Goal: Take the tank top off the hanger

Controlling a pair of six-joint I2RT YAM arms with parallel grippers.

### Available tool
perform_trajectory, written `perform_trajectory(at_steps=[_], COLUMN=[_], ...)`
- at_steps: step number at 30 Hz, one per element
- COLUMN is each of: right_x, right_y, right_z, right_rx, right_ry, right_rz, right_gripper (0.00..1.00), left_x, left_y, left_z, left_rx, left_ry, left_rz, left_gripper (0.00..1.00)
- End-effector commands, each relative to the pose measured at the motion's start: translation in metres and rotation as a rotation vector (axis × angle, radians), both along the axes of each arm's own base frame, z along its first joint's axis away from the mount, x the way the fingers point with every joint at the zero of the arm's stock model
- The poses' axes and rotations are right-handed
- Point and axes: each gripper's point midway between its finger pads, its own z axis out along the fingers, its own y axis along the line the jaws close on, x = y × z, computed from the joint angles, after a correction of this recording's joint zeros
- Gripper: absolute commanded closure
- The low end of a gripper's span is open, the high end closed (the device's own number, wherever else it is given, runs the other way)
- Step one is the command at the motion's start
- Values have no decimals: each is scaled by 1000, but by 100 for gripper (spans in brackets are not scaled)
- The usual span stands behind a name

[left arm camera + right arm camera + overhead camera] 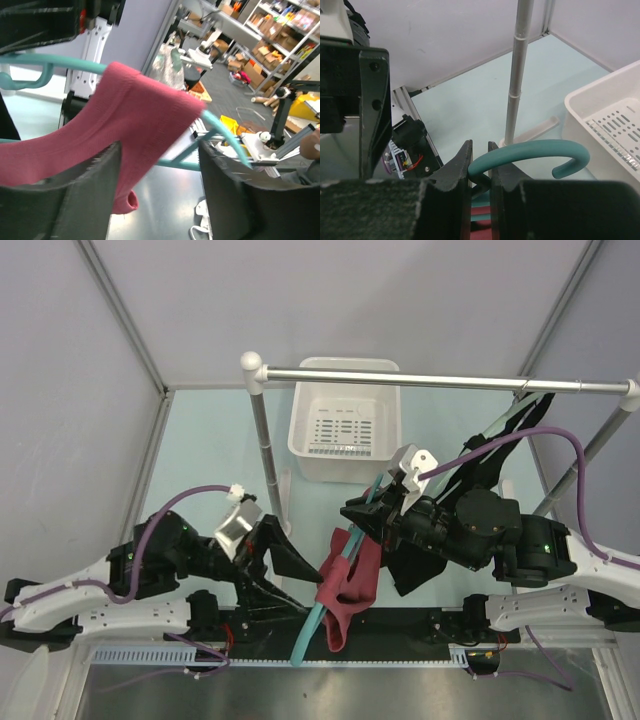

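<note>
A dark red tank top (350, 580) hangs on a teal hanger (312, 625) held in the air between the arms. My right gripper (358, 512) is shut on the hanger's neck, just below its hook (540, 152). My left gripper (300, 565) is open right beside the garment. In the left wrist view the tank top (120, 125) drapes over the hanger's shoulder (227, 137) and hangs between my left fingers (60, 200), touching the left one. My right gripper also shows in the right wrist view (480, 165), with red cloth just visible below it.
A white basket (345, 425) stands at the back of the table. A silver garment rail (440, 380) on a white post (265, 440) crosses above it. The metal front edge of the table (350, 690) lies under the hanger.
</note>
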Motion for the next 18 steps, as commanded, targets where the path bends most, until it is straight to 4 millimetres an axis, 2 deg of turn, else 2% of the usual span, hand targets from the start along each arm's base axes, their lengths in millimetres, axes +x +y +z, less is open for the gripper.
perform_trajectory(at_steps=[1,5,8,11,12,13,14,18], right_x=[-2,-3,-3,-1,0,1,4,18], right_y=[-3,1,1,0,-1,-1,-1,-7], right_z=[38,35,33,34,34,34,31,23], right_rx=[114,108,103,101,99,96,79,23], right_ry=[-15,-8,-9,-16,-19,-21,-25,-36], right_rz=[12,19,18,10,6,-2,-22,-103], right_gripper=[100,100,100,100,100,100,100,100], left_x=[2,8,12,14,15,19,20,27], left_y=[-9,-9,-7,0,3,6,11,29], left_z=[6,9,13,20,23,25,25,30], left_rx=[-7,-9,-17,-29,-34,-38,-36,-67], left_ry=[-21,-8,-4,1,0,0,-3,2], left_rz=[-1,38,68,92,100,126,140,204], left_gripper=[37,47,59,76,87,91,99,100])
